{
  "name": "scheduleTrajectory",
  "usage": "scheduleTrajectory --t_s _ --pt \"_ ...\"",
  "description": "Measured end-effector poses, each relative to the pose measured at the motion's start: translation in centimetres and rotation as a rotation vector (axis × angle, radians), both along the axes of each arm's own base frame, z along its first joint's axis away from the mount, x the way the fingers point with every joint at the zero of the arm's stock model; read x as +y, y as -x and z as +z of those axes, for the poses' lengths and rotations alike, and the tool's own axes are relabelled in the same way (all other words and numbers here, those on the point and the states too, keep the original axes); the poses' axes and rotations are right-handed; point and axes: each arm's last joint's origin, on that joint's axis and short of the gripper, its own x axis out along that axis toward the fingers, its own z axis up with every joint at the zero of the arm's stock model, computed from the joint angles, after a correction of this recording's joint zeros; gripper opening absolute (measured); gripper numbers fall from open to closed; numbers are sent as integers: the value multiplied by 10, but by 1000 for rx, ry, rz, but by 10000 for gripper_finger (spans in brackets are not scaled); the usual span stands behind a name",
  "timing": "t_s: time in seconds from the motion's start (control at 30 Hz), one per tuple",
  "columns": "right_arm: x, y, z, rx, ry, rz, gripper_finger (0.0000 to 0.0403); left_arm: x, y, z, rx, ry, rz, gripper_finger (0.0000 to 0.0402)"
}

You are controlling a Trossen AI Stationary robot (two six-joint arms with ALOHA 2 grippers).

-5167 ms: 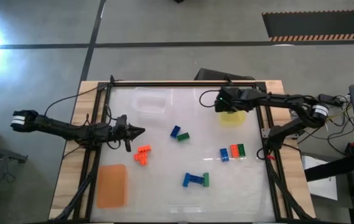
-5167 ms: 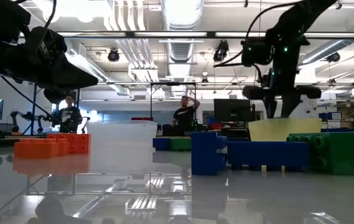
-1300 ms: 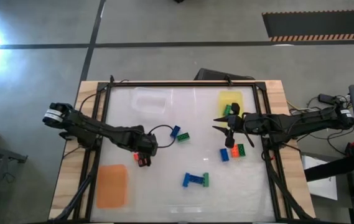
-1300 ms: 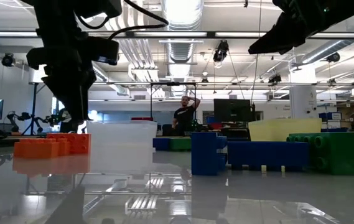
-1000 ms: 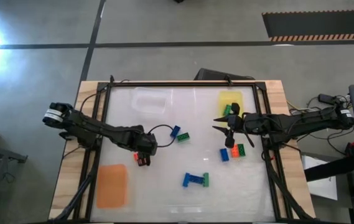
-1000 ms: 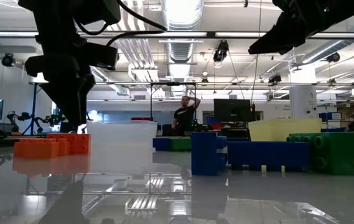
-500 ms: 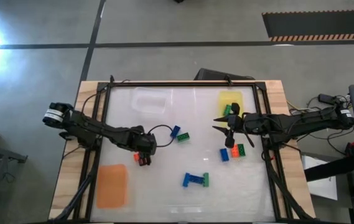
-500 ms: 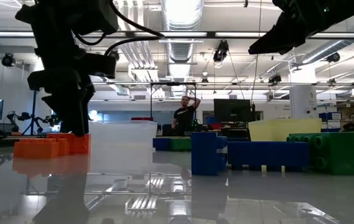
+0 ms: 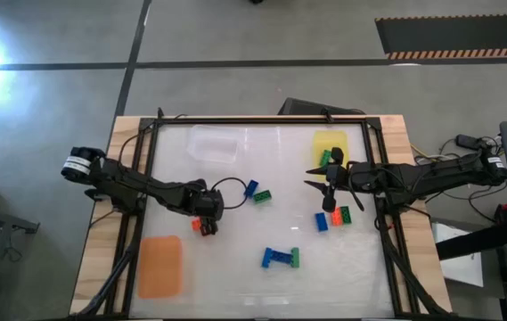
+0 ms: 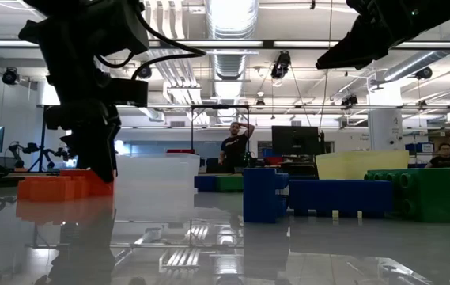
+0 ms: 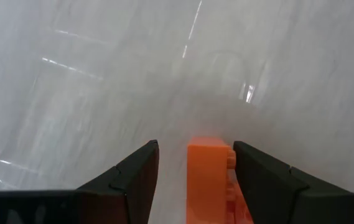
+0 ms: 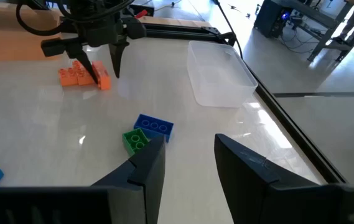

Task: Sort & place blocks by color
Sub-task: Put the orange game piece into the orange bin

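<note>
Orange blocks [image 9: 201, 226] lie left of the table's middle, and my left gripper [image 9: 206, 217] stands open over them, pointing down. Its fingers are on either side of one orange block [image 11: 209, 183], also seen from the right wrist as the orange block [image 12: 103, 81]. My right gripper [image 12: 189, 155] hangs open and empty above the table at the right gripper [image 9: 317, 182]. A blue block [image 9: 250, 188] and a green block [image 9: 263, 196] lie mid-table. A blue, orange and green row [image 9: 333, 217] lies at the right. A blue-and-green group [image 9: 280, 258] lies near the front. My left gripper has one finger [image 11: 270, 183] close against the studded side [image 11: 231, 163] of the orange block, and a gap shows between the block and the other finger [image 11: 130, 183]. Whether the near finger touches the block, I cannot tell. The block rests on the table.
An orange mat [image 9: 160, 266] lies at the near left, a clear tray [image 9: 214, 143] at the far middle. A yellow mat [image 9: 331, 141] at the far right bears a green block [image 9: 326, 158]. A black frame [image 9: 262, 119] borders the table. People stand in the room beyond.
My left gripper has come down over the orange blocks and shifted slightly toward the table's near edge, so that its fingers now reach table level beside one orange block.
</note>
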Motion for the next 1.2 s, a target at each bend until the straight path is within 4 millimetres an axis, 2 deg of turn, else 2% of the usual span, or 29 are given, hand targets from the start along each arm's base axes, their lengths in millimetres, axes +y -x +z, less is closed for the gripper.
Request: scheduleTrajectory --t_s 0.13,0.57,0.87,1.2 --pt "0 0 0 0 0 1 130 0 0 0 2 -4 -10 176" --pt "0 0 0 0 0 0 130 0 0 0 3 -6 -17 88" --pt "0 0 0 2 0 0 130 0 -1 1 2 -6 -18 86" --pt "0 0 -1 6 0 0 130 -1 -9 16 -8 -37 -44 86"
